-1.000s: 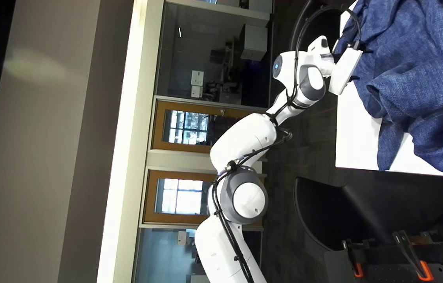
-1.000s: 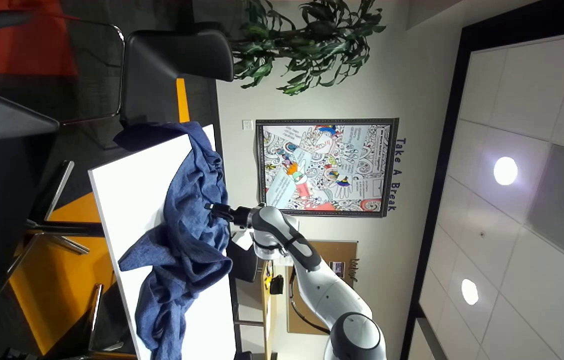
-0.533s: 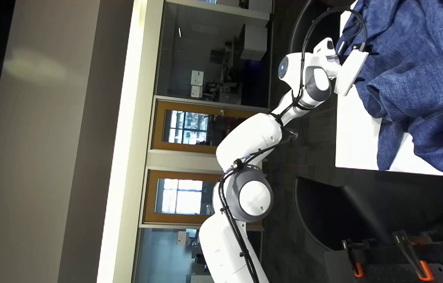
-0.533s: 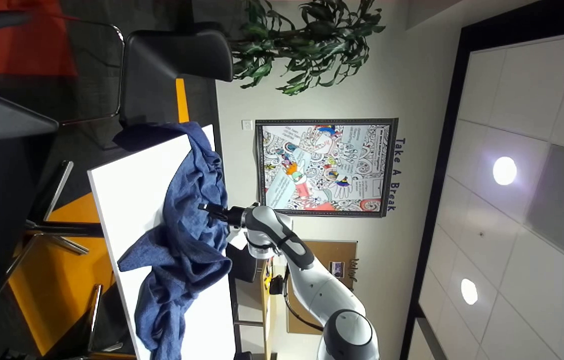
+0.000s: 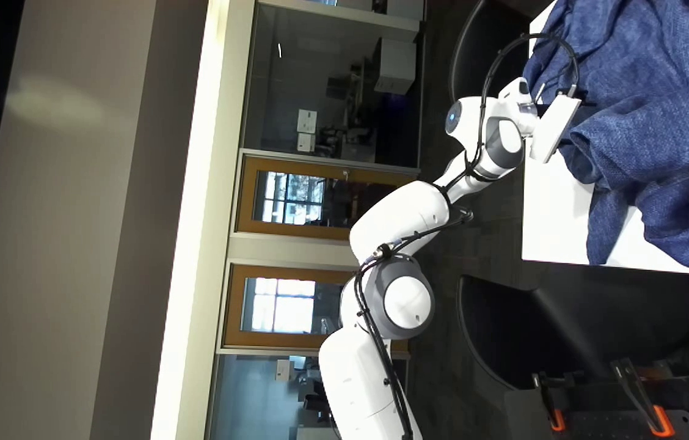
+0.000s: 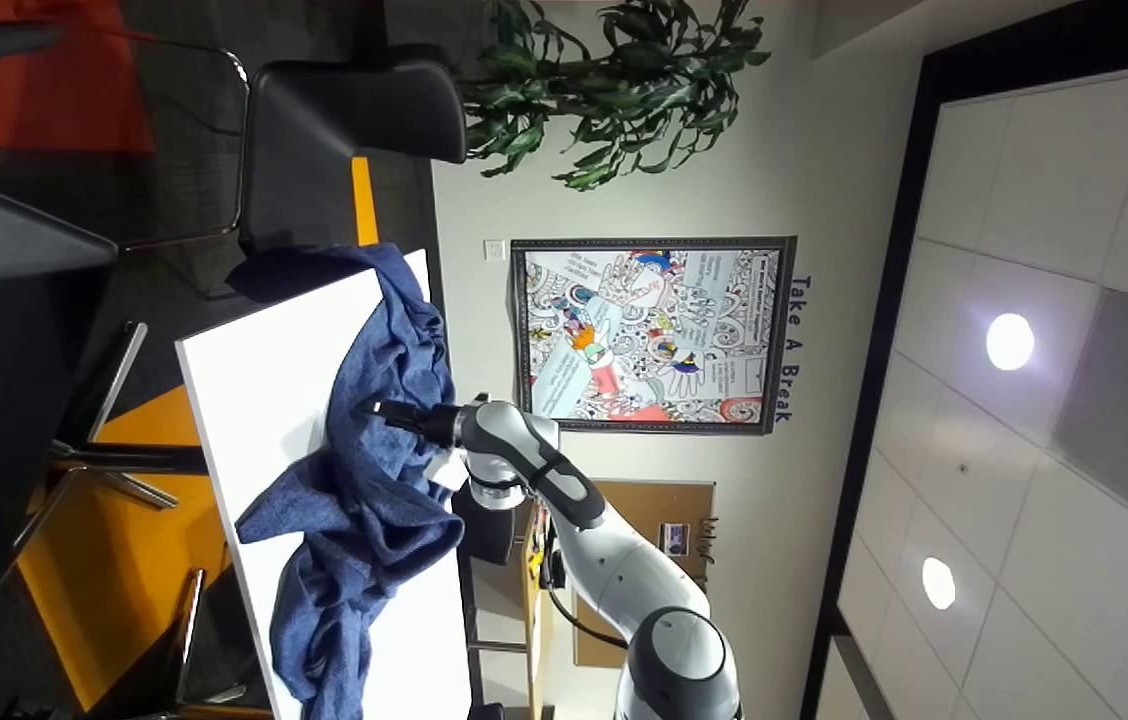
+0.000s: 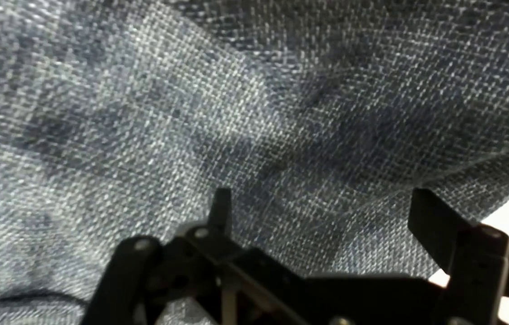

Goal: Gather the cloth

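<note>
Wrist view: end effector (image 7: 321, 194), one; fingers (image 7: 435, 225), two, standing wide apart; creased cloth (image 7: 168, 113), one, filling most of the background and visible across the gap between the fingers; contact cannot be told.

In an exterior view: arm (image 5: 399, 214), one, white; worktop (image 5: 555, 211), one, white, bearing the blue cloth in folds; orange-tipped clamps (image 5: 636, 388), two.

In an exterior view: cloth lying along the worktop, one end hanging past its edge; end effector over the cloth; plant (image 6: 624, 90), one; framed poster (image 6: 654, 335), one; ceiling lights (image 6: 1010, 342), two.
</note>
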Controlling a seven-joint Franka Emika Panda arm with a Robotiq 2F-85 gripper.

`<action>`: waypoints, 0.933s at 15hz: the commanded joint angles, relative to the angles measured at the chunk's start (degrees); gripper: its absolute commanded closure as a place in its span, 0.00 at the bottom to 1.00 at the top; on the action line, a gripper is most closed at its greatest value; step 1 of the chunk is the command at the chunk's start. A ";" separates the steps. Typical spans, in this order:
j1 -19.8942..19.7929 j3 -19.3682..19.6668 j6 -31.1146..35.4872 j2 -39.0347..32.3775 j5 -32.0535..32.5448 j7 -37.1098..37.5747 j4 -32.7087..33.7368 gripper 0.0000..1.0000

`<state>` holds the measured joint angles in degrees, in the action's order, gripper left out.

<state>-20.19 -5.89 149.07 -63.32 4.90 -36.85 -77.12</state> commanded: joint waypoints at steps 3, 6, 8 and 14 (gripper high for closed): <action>2.51 1.83 -2.72 -4.05 1.30 -0.20 3.17 0.25; 3.22 2.92 -2.20 -4.16 2.00 0.17 3.25 0.41; 3.40 3.41 -1.17 -3.09 2.26 0.68 2.13 0.57; 2.69 2.67 0.80 2.20 1.71 0.28 -3.41 1.00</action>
<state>-17.49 -3.14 148.86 -65.13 6.37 -36.83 -75.78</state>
